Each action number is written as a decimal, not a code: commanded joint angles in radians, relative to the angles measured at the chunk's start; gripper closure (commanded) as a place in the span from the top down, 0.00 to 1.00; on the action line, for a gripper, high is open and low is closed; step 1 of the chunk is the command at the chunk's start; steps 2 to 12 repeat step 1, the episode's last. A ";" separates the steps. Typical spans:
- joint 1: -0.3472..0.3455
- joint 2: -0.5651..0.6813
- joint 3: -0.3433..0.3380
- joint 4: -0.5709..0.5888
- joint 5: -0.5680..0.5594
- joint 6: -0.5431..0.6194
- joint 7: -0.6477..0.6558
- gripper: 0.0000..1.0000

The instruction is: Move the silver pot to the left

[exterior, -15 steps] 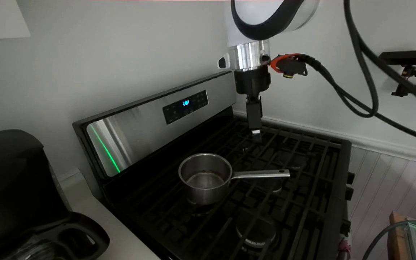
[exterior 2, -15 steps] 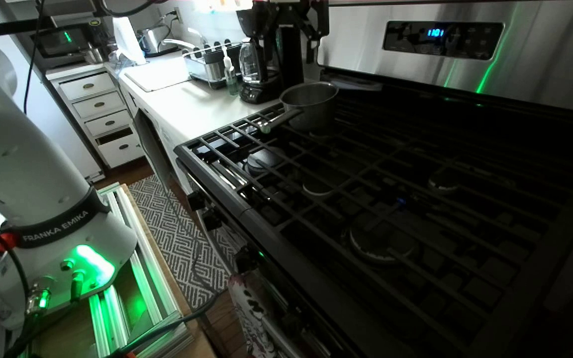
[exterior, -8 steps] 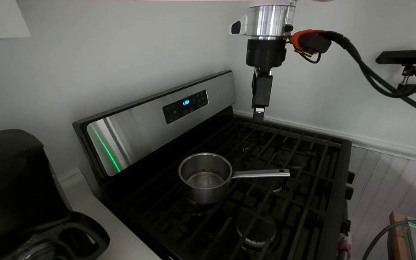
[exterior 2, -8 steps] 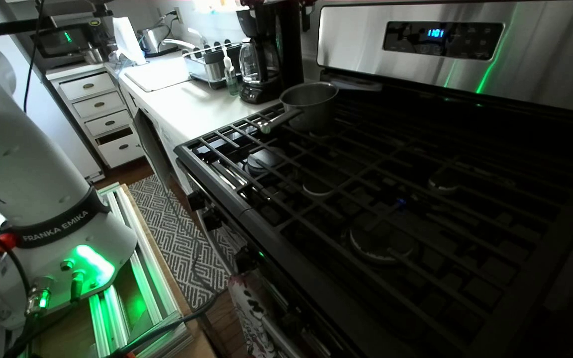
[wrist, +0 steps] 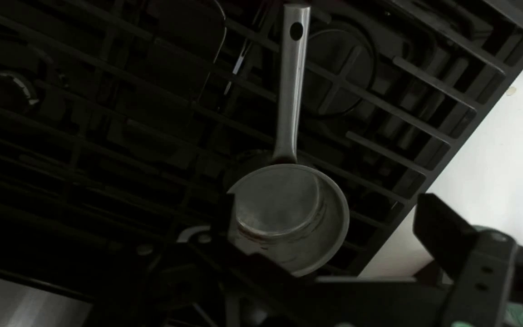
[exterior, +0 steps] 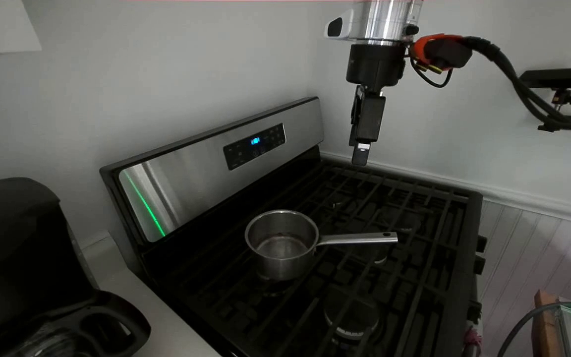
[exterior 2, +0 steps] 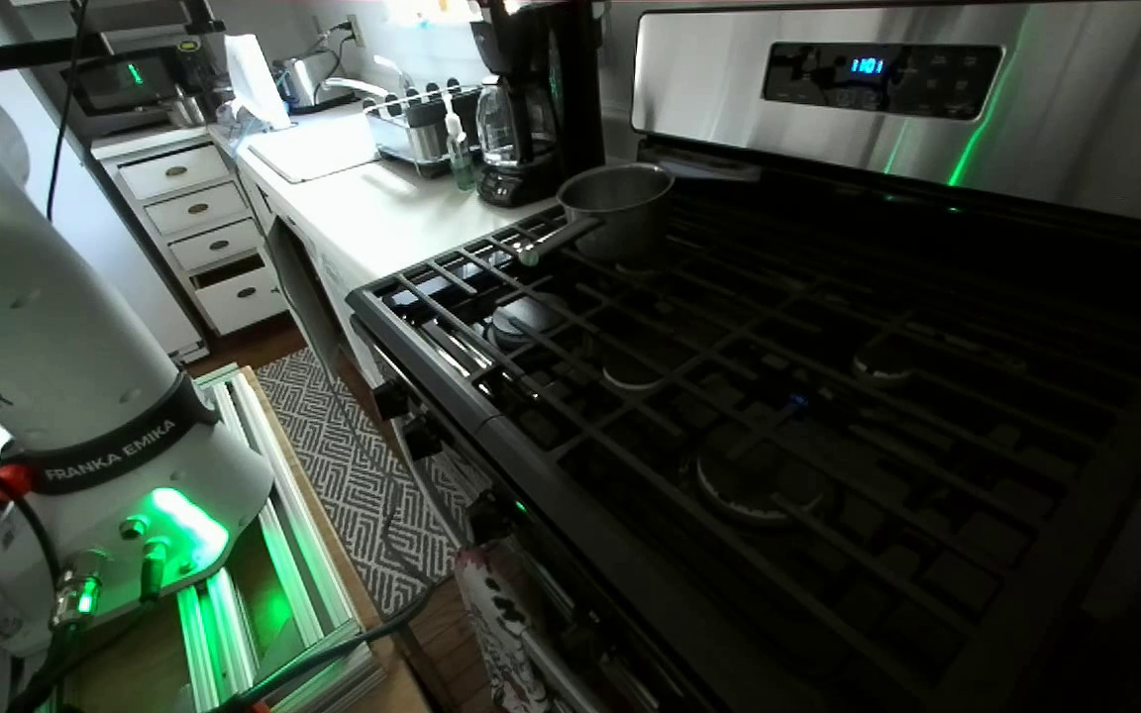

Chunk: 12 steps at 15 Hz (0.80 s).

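The silver pot [exterior: 281, 253] stands upright on the black stove grates in both exterior views [exterior 2: 617, 210]. Its long handle [exterior: 357, 239] points toward the stove's front. In the wrist view the pot [wrist: 279, 197] is seen from above, its inside empty with dark stains, the handle [wrist: 291, 91] pointing to the top edge. My gripper [exterior: 360, 154] hangs in the air, well above the stove and apart from the pot. In the wrist view the gripper [wrist: 324, 200] has its two fingers wide apart with nothing held. The left finger hides part of the pot's rim.
The stove's back panel [exterior: 191, 186] rises behind the pot. A black coffee maker [exterior: 18, 248] stands on the white counter beside the stove, also in an exterior view [exterior 2: 521, 129]. The grates [exterior: 404, 297] have several raised bars. A cable [exterior: 528, 94] hangs from the arm.
The gripper has risen and shifted away from the pot, moving up and slightly right in an exterior view. Its fingers have left the top of an exterior view. The pot has not moved.
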 commanded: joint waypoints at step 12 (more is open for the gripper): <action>0.015 0.000 -0.013 0.002 -0.006 -0.002 0.005 1.00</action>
